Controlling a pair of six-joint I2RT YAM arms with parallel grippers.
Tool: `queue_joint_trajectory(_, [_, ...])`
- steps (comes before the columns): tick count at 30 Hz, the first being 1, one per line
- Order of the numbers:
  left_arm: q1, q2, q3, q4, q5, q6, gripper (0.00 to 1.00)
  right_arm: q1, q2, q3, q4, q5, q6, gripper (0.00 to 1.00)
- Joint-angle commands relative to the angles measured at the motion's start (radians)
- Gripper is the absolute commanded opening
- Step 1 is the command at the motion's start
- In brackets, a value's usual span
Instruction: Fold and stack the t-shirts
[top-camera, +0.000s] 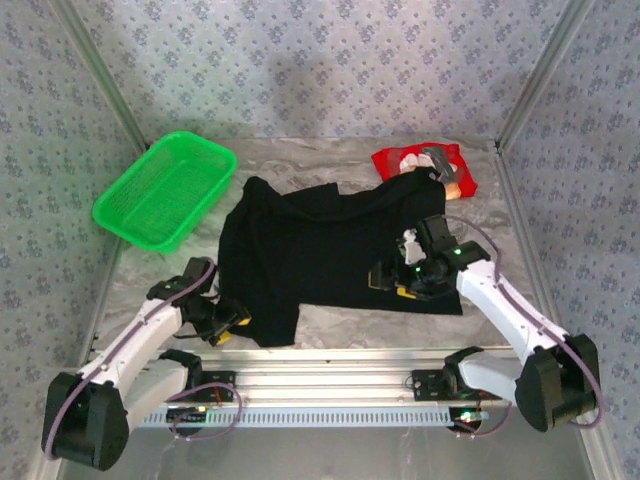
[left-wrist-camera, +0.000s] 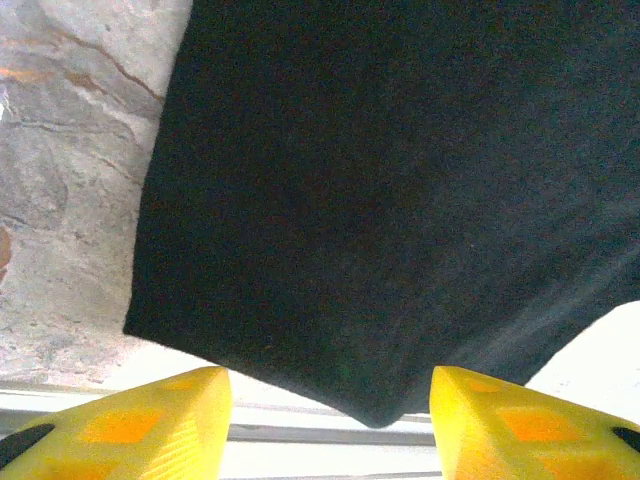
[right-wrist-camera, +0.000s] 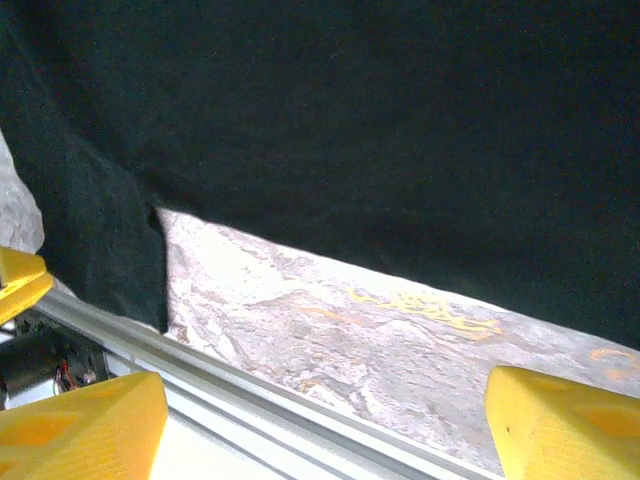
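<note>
Marble worktop (left-wrist-camera: 70, 200), black t-shirt (left-wrist-camera: 380, 200): left hand (left-wrist-camera: 328, 388) unclenched around bottom-frame corner, right hand (right-wrist-camera: 322, 400) released; shallow bite, might slip

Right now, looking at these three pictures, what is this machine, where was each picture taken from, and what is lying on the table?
These are two robot arms bolted to a table. One picture looks down from above. The other two come from cameras on the wrists, which is why yellow fingers show at the bottom. A black t-shirt lies spread out, with a red item at back right and a green basket at far left. The left gripper straddles the shirt's near corner, open. The right gripper hovers open by the hem. Nothing is held.
</note>
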Motion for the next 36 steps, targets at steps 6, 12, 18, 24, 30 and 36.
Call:
queue_joint_trajectory(6, [-0.045, 0.076, 0.013, 0.13, -0.083, -0.048, 0.28, 0.173, 0.181, 0.072, 0.125, -0.006, 0.034, 0.84])
queue_joint_trajectory(12, [-0.063, 0.199, 0.136, 0.186, -0.075, -0.01, 0.17, 0.225, 0.332, 0.157, 0.186, -0.016, 0.03, 0.84])
queue_joint_trajectory(18, [-0.068, 0.338, 0.263, 0.203, -0.063, 0.045, 0.17, 0.225, 0.465, 0.249, 0.184, -0.021, 0.01, 0.83])
queue_joint_trajectory(24, [-0.074, 0.347, 0.339, 0.116, -0.073, 0.057, 0.2, 0.236, 0.502, 0.298, 0.169, -0.071, -0.01, 0.82])
queue_joint_trajectory(30, [-0.007, 0.044, 0.142, 0.065, -0.108, -0.078, 0.55, 0.327, 0.551, 0.325, 0.191, -0.078, -0.048, 0.82])
queue_joint_trajectory(36, [-0.002, -0.044, 0.029, 0.05, -0.115, -0.132, 0.54, 0.365, 0.667, 0.416, 0.219, -0.076, -0.015, 0.8])
